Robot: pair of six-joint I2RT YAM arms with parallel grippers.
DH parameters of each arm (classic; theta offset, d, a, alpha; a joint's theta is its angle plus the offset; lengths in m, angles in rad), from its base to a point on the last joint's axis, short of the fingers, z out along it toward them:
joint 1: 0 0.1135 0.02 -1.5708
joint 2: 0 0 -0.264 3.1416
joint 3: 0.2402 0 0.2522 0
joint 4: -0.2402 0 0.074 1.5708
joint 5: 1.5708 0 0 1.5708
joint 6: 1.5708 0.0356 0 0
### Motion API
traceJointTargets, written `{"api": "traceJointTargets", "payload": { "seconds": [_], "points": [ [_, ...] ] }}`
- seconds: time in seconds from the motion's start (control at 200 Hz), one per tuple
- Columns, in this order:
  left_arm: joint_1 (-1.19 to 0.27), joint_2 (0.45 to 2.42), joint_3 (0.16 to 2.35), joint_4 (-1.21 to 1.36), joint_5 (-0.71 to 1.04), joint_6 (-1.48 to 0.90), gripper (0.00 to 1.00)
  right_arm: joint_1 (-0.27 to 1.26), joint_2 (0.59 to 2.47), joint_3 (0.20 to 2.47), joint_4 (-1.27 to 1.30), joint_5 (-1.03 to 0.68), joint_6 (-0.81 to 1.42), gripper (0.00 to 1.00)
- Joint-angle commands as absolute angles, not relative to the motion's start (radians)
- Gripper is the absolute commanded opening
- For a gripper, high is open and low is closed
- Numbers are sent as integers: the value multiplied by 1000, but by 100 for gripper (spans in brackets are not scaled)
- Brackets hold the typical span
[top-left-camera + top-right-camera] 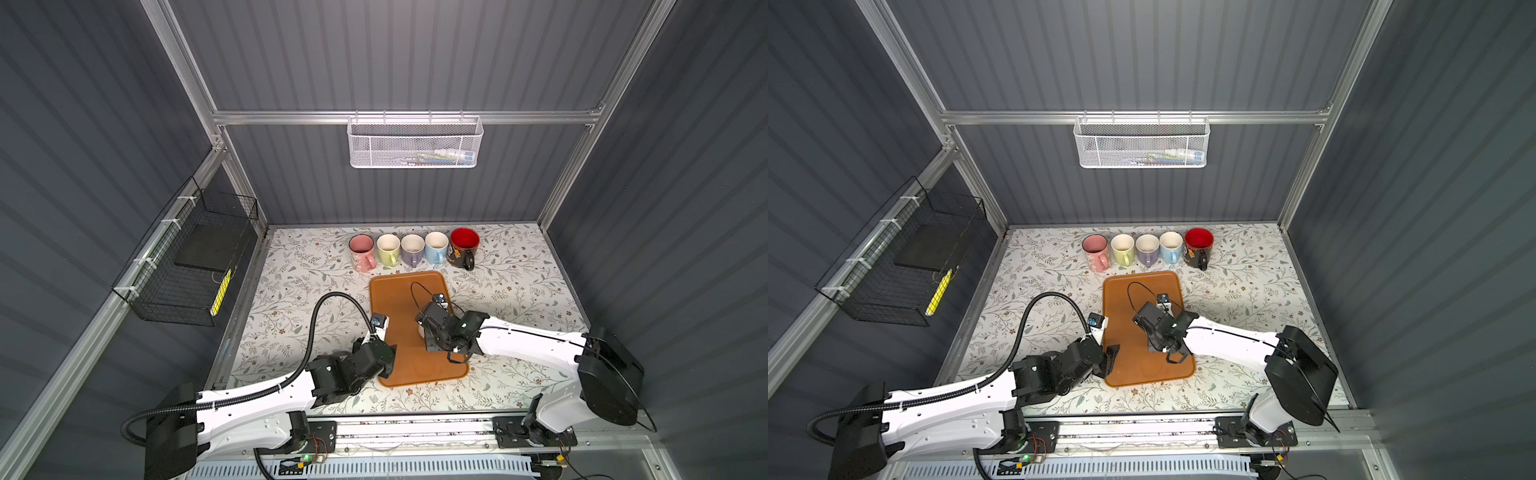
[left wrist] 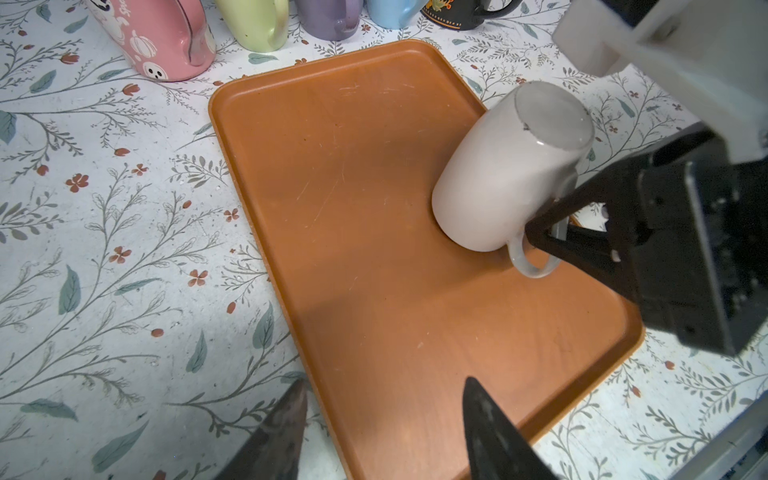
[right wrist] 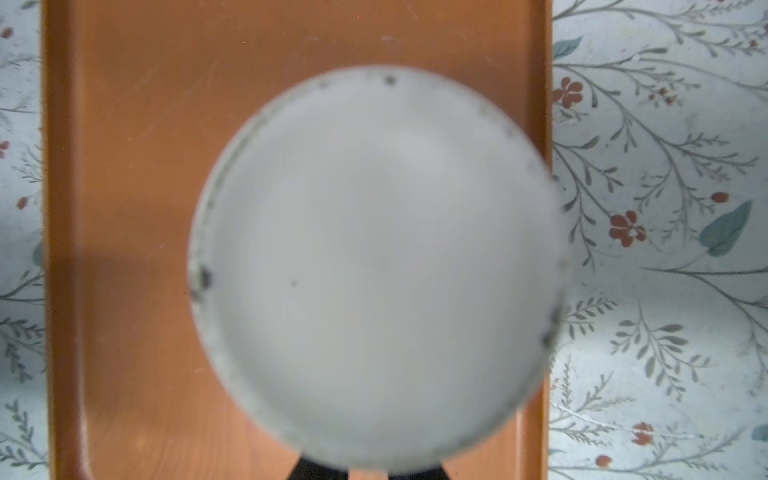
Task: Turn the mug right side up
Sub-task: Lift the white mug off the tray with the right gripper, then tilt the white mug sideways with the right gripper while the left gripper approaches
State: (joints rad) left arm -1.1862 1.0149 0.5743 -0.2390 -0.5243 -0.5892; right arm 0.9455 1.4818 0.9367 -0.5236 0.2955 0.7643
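Gripping by the handle (image 2: 532,270), that's the story here: the white mug (image 2: 507,174) sits base-up on the orange tray (image 2: 353,166), close to the tray's right long edge and about halfway along it. It looks to lean, and whether its rim is clear of the tray I cannot tell. The right end effector (image 2: 540,235) is closed narrow on that handle loop. To flip it well, I'd lift first so the rim clears, then roll the wrist slowly, because a glazed loop can swivel in a pinch. Set it down flat, inside the tray's lip. The left end effector (image 2: 384,399) hangs over the tray's near left corner, jaws wide, holding nothing, handy for steadying the body. Five upright mugs (image 1: 412,249) line the counter's (image 2: 104,208) far edge, well apart from the swing
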Motion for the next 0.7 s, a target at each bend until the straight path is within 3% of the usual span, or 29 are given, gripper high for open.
{"api": "traceJointTargets", "payload": {
  "seconds": [0.0, 0.415, 0.695],
  "points": [
    [-1192, 988, 554, -219, -545, -620, 66, 946, 1409, 930, -459, 297, 722, 0],
    [-1191, 907, 491, -112, -515, -654, 97, 925, 1216, 821, -266, 182, 619, 0],
    [-1186, 786, 377, 70, -449, -672, 100, 888, 1059, 724, -114, 72, 587, 0]
  ]
}}
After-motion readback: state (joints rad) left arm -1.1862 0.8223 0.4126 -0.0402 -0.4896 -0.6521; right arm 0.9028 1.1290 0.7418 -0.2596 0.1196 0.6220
